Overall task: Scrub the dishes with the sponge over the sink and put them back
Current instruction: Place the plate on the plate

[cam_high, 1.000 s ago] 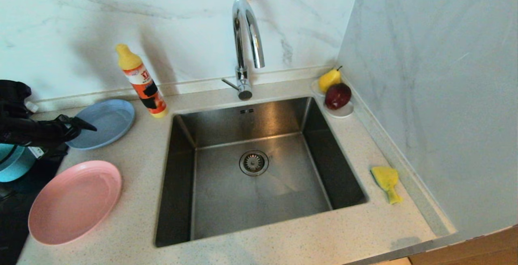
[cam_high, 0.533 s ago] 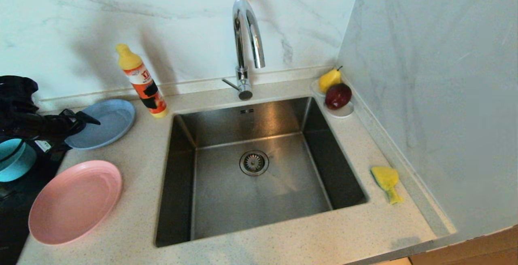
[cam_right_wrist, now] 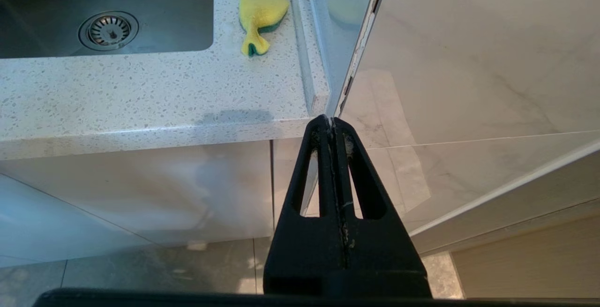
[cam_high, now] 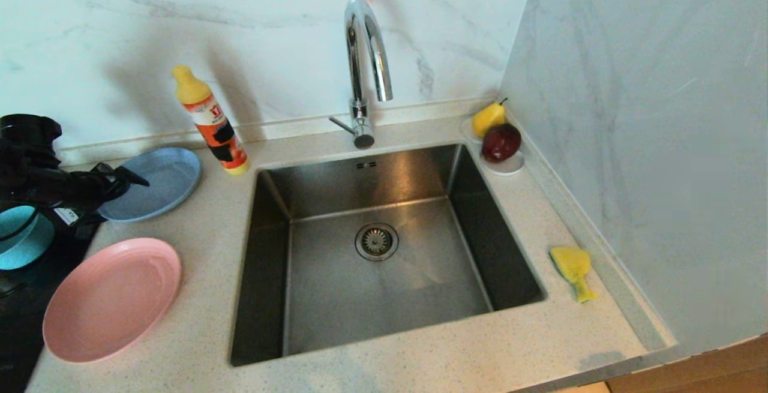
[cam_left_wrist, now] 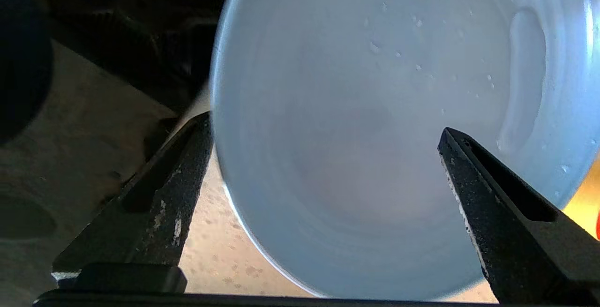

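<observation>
The sink [cam_high: 384,273] is brushed steel with a dull sheen; the tap [cam_high: 366,63] above it is mirror-bright chrome. The worktop [cam_high: 198,297] is pale speckled stone, smooth and matt. Glossy veined marble lines the wall [cam_high: 270,27]. At lower left, the pink plate [cam_high: 111,300] looks like smooth plastic, as does the blue plate [cam_high: 159,180]. The sponge [cam_high: 573,270] at right is soft yellow foam. The left tool [cam_left_wrist: 323,133] has rough, grainy black fingers [cam_left_wrist: 497,204].

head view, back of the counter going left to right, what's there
left gripper, open over the light-blue plate's near-left edge → light-blue plate → soap bottle → tap → pear and apple on a white saucer
</observation>
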Available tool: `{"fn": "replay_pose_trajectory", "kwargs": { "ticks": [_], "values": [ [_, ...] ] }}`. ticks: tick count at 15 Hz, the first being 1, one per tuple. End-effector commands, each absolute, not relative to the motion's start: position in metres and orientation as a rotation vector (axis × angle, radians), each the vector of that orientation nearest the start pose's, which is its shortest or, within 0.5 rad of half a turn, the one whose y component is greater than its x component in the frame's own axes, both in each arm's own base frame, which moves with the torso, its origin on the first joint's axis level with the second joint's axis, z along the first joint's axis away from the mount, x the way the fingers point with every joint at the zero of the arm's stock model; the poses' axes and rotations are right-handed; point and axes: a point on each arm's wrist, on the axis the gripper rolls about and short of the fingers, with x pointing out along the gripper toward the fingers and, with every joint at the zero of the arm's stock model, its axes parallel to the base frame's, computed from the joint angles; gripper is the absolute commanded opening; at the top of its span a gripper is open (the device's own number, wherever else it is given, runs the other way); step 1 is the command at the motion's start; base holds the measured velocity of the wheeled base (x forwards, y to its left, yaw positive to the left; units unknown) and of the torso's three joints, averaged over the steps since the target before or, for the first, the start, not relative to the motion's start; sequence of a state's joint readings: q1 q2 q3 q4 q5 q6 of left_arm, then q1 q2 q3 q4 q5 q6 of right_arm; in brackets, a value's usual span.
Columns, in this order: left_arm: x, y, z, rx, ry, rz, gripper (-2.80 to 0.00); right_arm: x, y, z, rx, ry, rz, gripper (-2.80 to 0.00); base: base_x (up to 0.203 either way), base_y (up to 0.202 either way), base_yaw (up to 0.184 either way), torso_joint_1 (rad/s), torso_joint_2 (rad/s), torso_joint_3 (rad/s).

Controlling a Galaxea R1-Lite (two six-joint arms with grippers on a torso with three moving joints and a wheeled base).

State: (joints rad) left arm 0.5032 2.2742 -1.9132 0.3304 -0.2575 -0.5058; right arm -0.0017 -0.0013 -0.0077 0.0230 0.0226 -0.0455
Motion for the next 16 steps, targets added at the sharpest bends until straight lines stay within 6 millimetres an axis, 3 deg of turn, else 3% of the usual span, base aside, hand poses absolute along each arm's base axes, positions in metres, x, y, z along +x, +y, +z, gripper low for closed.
{"fn": "replay_pose_trajectory", "kwargs": {
  "ticks": [1, 6, 14, 15, 16],
  "values": [
    [0.410, 0.220, 0.165, -0.747, 0.588, 0.411, 0.00, -0.023, 0.001, 0.075, -0.046, 0.015, 0.022, -2.80, 0.000, 0.000, 0.000, 0.000, 0.00, 0.000],
    [0.412, 0.215, 0.166, -0.737, 0.595, 0.410, 0.00, -0.023, 0.001, 0.075, -0.046, 0.015, 0.022, -2.80, 0.000, 0.000, 0.000, 0.000, 0.00, 0.000],
    [0.423, 0.201, 0.159, -0.568, 0.627, 0.454, 0.00, -0.023, 0.001, 0.075, -0.046, 0.015, 0.022, -2.80, 0.000, 0.000, 0.000, 0.000, 0.00, 0.000],
    [0.423, 0.201, 0.159, -0.564, 0.626, 0.456, -2.80, -0.023, 0.001, 0.075, -0.046, 0.015, 0.022, -2.80, 0.000, 0.000, 0.000, 0.000, 0.00, 0.000],
    [0.423, 0.201, 0.160, -0.560, 0.623, 0.464, -2.80, -0.023, 0.001, 0.075, -0.046, 0.014, 0.022, -2.80, 0.000, 0.000, 0.000, 0.000, 0.00, 0.000]
  ]
}}
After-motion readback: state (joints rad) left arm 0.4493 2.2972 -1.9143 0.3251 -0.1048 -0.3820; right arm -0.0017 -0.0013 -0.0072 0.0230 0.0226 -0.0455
